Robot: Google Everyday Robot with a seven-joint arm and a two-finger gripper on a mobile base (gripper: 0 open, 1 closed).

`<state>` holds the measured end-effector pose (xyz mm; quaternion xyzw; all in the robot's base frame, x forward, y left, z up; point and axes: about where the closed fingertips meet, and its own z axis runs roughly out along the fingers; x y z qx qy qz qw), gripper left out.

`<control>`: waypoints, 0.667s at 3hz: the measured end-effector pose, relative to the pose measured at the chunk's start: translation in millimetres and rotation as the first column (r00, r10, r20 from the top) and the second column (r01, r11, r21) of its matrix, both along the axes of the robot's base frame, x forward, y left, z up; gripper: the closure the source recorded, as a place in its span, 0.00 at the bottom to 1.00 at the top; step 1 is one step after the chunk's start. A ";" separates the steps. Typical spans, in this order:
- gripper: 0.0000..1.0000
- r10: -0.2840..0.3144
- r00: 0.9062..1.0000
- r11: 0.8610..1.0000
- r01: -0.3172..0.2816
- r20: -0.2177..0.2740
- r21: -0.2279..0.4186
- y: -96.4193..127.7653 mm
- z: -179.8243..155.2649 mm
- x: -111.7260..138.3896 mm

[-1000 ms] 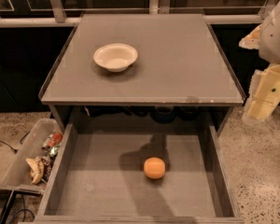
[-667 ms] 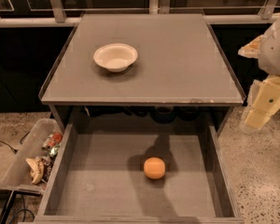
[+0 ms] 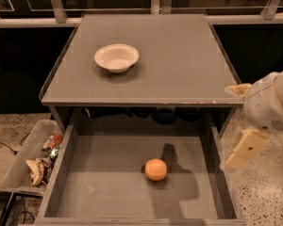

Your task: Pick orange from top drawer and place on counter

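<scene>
hovering right of the top drawer (image 3: 104, 178), the gripper (image 3: 229, 126) holds its fingers (image 3: 245, 149) wide, orange (image 3: 156, 169) in the drawer.

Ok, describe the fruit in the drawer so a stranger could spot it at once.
Start at the large grey cabinet top holding a white bowl. Below it a wide grey drawer stands open, the robot's cream hand hovering beside its right wall. On the drawer's bottom lies a small round orange fruit, the only thing inside.
</scene>
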<state>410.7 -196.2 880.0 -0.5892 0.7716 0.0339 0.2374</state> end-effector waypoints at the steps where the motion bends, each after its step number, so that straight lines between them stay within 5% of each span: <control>1: 0.00 -0.020 0.999 0.999 0.018 0.039 0.039 10.3 -54.2 6.0; 2: 0.00 -0.020 0.999 0.999 0.018 0.039 0.039 10.4 -54.3 6.0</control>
